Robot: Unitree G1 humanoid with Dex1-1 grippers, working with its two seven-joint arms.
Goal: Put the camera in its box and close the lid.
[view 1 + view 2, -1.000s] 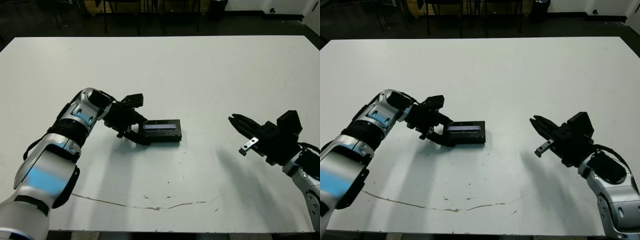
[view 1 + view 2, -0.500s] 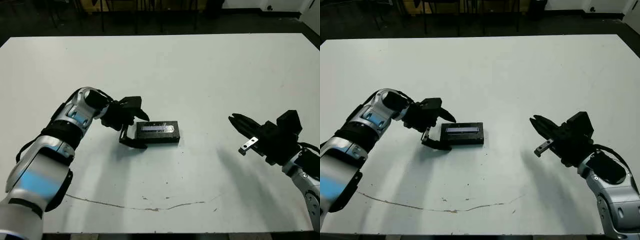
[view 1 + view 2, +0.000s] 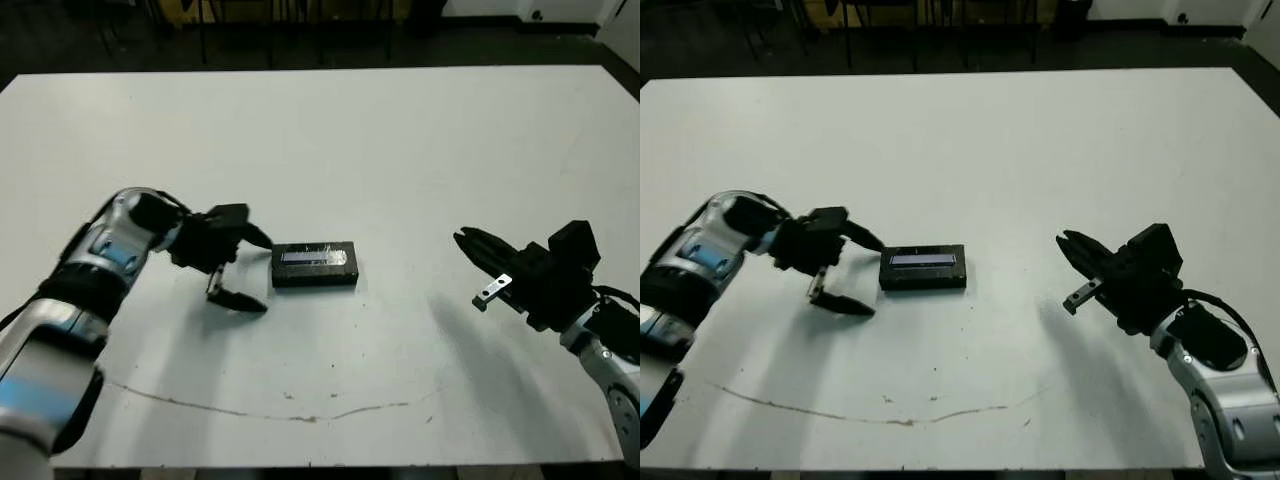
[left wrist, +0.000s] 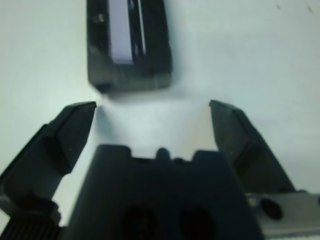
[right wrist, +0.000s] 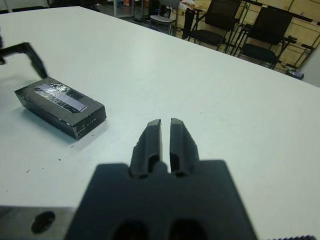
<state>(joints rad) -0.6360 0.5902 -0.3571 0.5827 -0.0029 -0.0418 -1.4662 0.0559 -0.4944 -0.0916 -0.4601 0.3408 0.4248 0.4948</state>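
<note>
Left arm: it enters from the picture's left edge, its shoulder cut off, and reaches across the white table [image 3: 330, 130] toward the middle.
Left gripper [image 3: 243, 270]: its two black fingers stand wide apart and hold nothing; one fingertip points at the box's left end, the other lies lower on the table; both stop just short of the box, with a strip of bare table between in the left wrist view.
Box [image 3: 315, 264]: it lies flat near the table's middle, just right of the left gripper and well apart from the right one, long side across the view.
Lid [image 3: 314, 257]: the glossy greyish strip is a label stuck on the box's black top, so the box looks closed; the left wrist view is blurred, so the seam cannot be made out.
Camera: it cannot be seen in any view; probably inside the closed box, but the pictures do not show it.
Table marks: a thin brownish line [image 3: 250, 405] runs along the near edge; nothing lies between either gripper and the box.
Right gripper [image 3: 466, 240]: it hovers over the table's right side, aimed past the box toward the table's far side, fingers pressed together with only a thin slit between, empty.
Right arm: cut off at the lower right corner.
Background: dark chairs [image 5: 240, 25] stand beyond the far table edge in the right wrist view.
</note>
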